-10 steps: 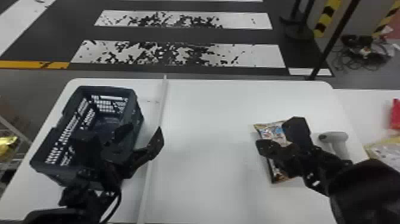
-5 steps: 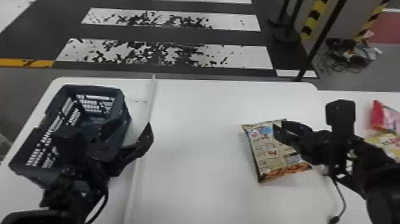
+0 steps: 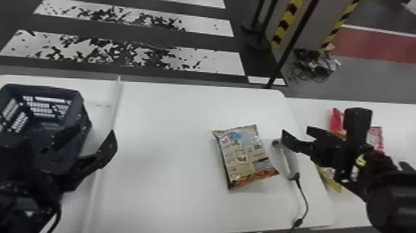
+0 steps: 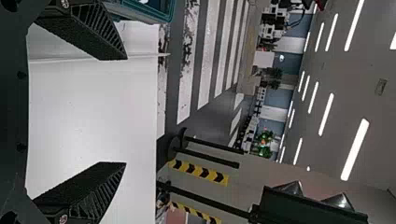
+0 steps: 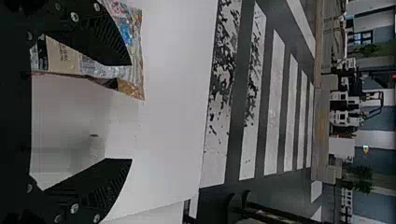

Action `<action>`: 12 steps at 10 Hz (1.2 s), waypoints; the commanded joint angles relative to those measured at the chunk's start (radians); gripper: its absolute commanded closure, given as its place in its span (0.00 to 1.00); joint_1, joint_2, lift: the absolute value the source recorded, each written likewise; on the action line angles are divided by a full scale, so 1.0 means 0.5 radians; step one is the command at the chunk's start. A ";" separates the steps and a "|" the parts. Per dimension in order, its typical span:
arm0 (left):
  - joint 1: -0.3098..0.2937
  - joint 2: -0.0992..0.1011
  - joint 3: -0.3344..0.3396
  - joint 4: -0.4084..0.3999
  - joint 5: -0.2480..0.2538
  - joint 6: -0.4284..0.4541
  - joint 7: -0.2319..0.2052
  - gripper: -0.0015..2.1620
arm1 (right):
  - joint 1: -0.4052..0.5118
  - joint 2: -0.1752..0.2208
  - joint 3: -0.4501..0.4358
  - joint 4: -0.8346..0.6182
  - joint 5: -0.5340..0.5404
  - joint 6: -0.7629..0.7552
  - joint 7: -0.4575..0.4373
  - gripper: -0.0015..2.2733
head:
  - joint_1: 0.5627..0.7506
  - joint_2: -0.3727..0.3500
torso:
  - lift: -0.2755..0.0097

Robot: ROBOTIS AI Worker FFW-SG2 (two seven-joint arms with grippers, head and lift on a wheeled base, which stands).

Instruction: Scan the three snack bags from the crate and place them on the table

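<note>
You find the snack bag (image 3: 244, 156) lying flat on the white table (image 3: 170, 186), with the scanner (image 3: 292, 161) just beside it. The right gripper (image 5: 131, 112) is spread wide and empty; likewise the left gripper (image 4: 126, 111), by the crate (image 3: 46, 89). The step appears to be lifting the scanner, though the bag's scan status cannot be confirmed. You should straddle the scanner's handle squarely, lower gently and grip it firmly. Keep clear of the bag and the scanner's cable (image 3: 305, 200), a likely snag. Red packaging (image 3: 336, 119) and yellow packaging (image 3: 332, 182) lie beyond, partly hidden.
</note>
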 commanded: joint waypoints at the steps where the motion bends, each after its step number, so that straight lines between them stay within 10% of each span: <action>1: -0.001 0.000 0.000 0.009 -0.001 0.006 0.000 0.03 | -0.014 -0.001 -0.104 0.090 -0.006 -0.004 0.003 0.04 | 0.70 0.18 | 0.75; 12: -0.001 -0.006 -0.024 0.033 -0.007 0.018 0.000 0.03 | -0.183 -0.071 -0.086 0.608 0.123 0.100 0.270 0.03 | 0.70 0.06 | 0.75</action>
